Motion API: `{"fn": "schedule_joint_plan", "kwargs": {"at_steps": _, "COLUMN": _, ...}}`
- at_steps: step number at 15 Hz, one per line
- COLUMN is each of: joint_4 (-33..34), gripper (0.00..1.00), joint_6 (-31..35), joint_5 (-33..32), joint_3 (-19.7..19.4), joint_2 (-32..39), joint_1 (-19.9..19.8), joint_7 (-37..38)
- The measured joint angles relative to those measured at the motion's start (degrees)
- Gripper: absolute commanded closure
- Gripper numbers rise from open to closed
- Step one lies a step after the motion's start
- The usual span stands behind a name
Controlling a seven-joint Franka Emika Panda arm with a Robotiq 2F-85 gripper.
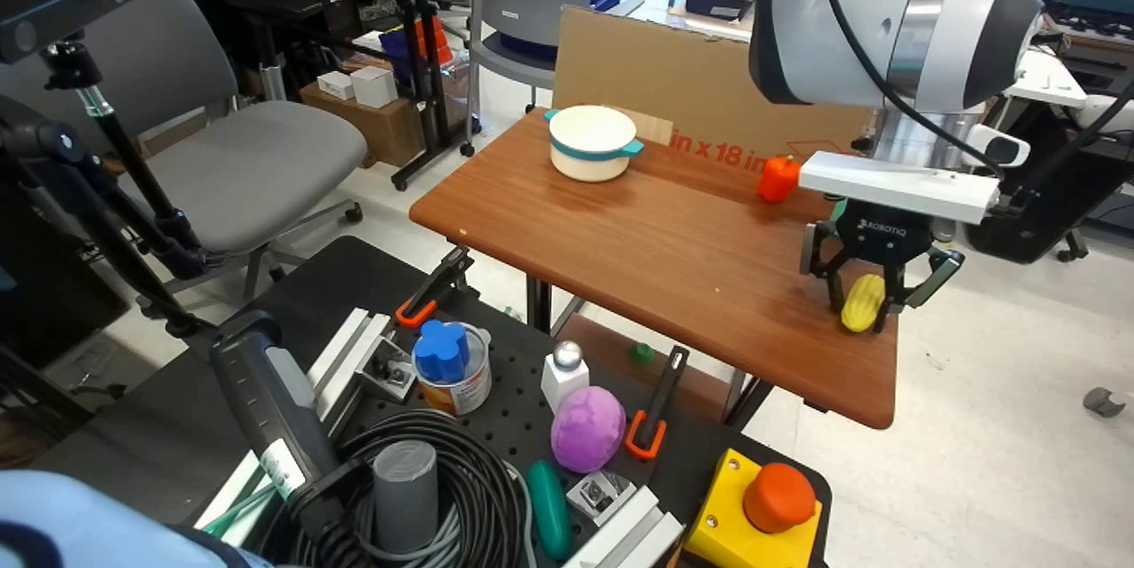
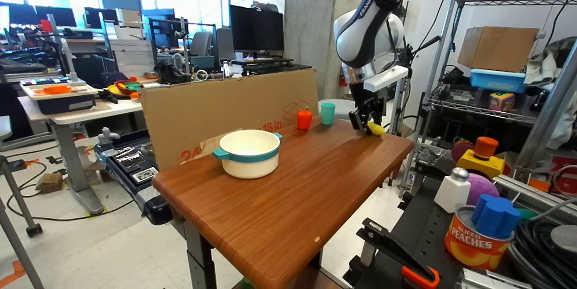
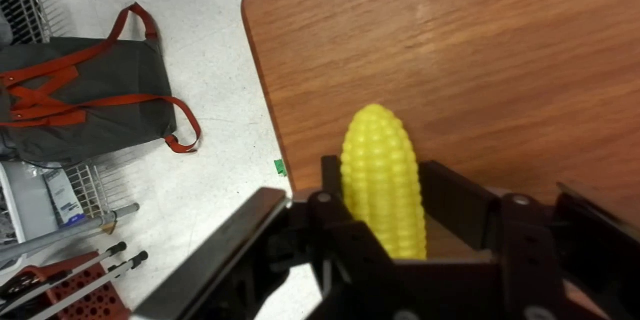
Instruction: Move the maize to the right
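The maize [image 1: 863,302], a yellow toy corn cob, is at the table's end in both exterior views, near the table edge. It also shows in the wrist view [image 3: 382,185] with its rounded tip pointing away from the gripper's base. My gripper [image 1: 858,313] points down with one finger on each side of the maize. In the wrist view both fingertips are at its sides, and the gripper is opening. The maize is tilted in an exterior view [image 2: 376,129]. I cannot tell whether it touches the table or hangs just above it. Its rear end is hidden by the gripper.
A white bowl with teal handles [image 2: 250,167] stands at the table's opposite end. A red pepper [image 1: 779,179] and a teal cup [image 2: 328,114] stand near the cardboard wall [image 1: 700,72]. The brown table [image 1: 620,231] has an open edge beside the gripper. A black cart [image 1: 496,453] stands alongside.
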Motion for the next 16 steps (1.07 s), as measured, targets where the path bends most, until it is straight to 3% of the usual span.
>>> {"fn": "schedule_joint_plan", "kwargs": {"at_steps": 3, "joint_4": -0.8, "gripper": 0.01, "joint_6": 0.4, "joint_5": -2.8, "joint_3": -0.2, "joint_2": -0.1, "joint_1": 0.2, "joint_7": -0.3}}
{"fn": "schedule_joint_plan", "kwargs": {"at_steps": 7, "joint_4": -5.7, "gripper": 0.00, "joint_6": 3.5, "joint_5": -8.3, "joint_3": -0.7, "joint_2": -2.2, "joint_1": 1.9, "joint_7": -0.9}}
{"fn": "schedule_joint_plan", "kwargs": {"at_steps": 12, "joint_4": -20.3, "gripper": 0.00, "joint_6": 14.0, "joint_5": -15.3, "joint_3": -0.7, "joint_2": -12.5, "joint_1": 5.0, "joint_7": -4.3}}
{"fn": "schedule_joint_plan", "kwargs": {"at_steps": 16, "joint_4": -31.6, "gripper": 0.00, "joint_6": 19.0, "joint_5": -11.8, "joint_3": 2.3, "joint_2": -22.5, "joint_1": 3.7, "joint_7": -9.3}}
